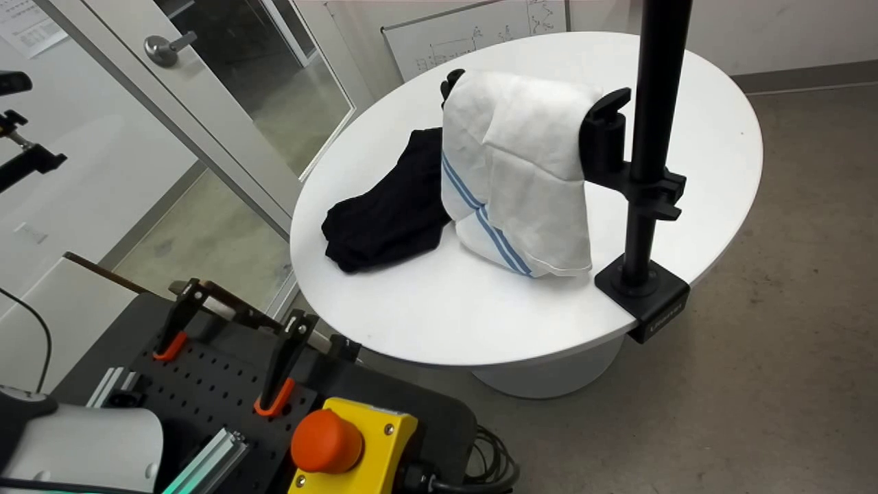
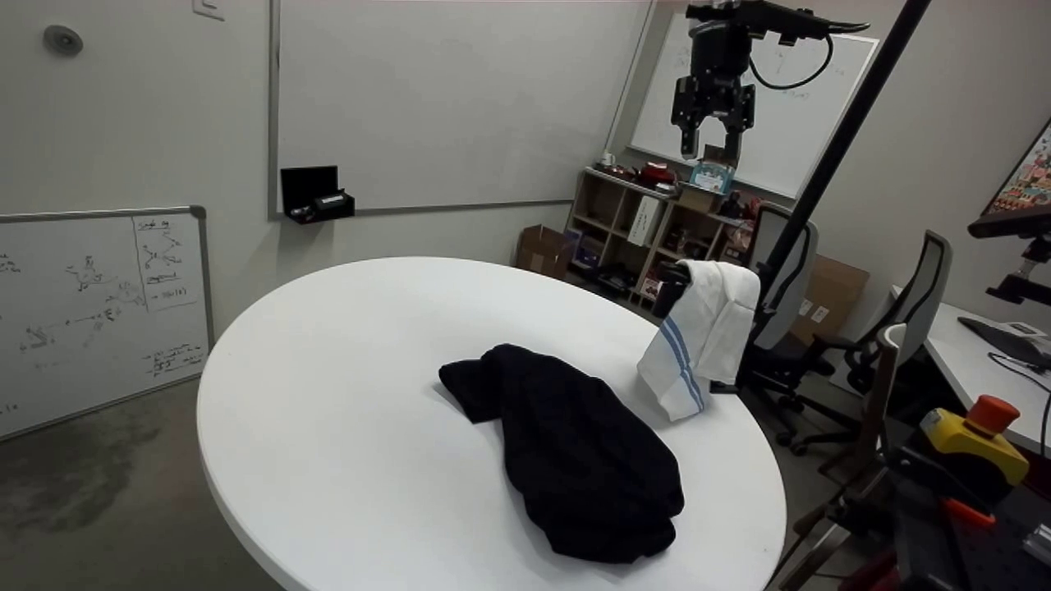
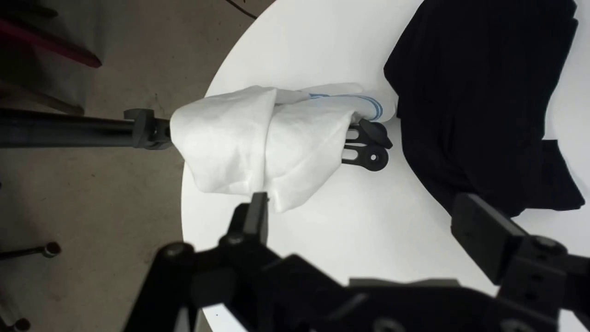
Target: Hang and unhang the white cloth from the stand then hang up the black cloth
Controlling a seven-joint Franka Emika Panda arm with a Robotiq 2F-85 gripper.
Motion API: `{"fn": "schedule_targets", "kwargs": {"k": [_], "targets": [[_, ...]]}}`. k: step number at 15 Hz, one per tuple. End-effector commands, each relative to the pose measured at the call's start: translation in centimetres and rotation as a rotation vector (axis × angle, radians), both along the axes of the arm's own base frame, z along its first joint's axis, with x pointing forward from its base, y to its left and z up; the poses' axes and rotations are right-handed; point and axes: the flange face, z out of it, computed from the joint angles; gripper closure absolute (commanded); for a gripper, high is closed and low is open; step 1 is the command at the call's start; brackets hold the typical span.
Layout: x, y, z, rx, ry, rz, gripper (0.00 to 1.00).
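Observation:
The white cloth hangs draped over the stand's sideways arm in both exterior views (image 1: 521, 151) (image 2: 716, 320), its blue lines near the lower edge. It also shows in the wrist view (image 3: 226, 138). The stand's black pole (image 1: 651, 130) (image 2: 846, 135) is clamped at the table's edge; its arm tip (image 3: 373, 157) sticks out past the cloth. The black cloth lies crumpled on the table beside the stand (image 1: 394, 213) (image 2: 583, 460) (image 3: 479, 92). My gripper (image 2: 711, 154) (image 3: 362, 203) is open and empty, high above the table and apart from both cloths. It is out of view in an exterior view.
The round white table (image 1: 411, 336) (image 2: 345, 427) bears the cloths and stand. A yellow box with a red button (image 1: 363, 439) (image 2: 977, 443) sits on the dark robot bench. Chairs (image 2: 911, 287) and shelves (image 2: 616, 213) stand behind. A door (image 1: 226, 123) is beside the table.

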Motion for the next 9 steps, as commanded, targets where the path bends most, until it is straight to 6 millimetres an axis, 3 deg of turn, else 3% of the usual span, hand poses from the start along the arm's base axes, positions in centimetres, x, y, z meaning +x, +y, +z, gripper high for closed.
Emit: {"fn": "schedule_targets", "kwargs": {"k": [1, 5, 9], "targets": [[0.0, 0.7, -0.4, -0.008, -0.021, -0.001, 0.0], [0.0, -0.5, -2.3, -0.05, -0.165, -0.044, 0.0], [-1.3, -2.9, -5.9, -0.105, -0.241, -0.139, 0.0]]}}
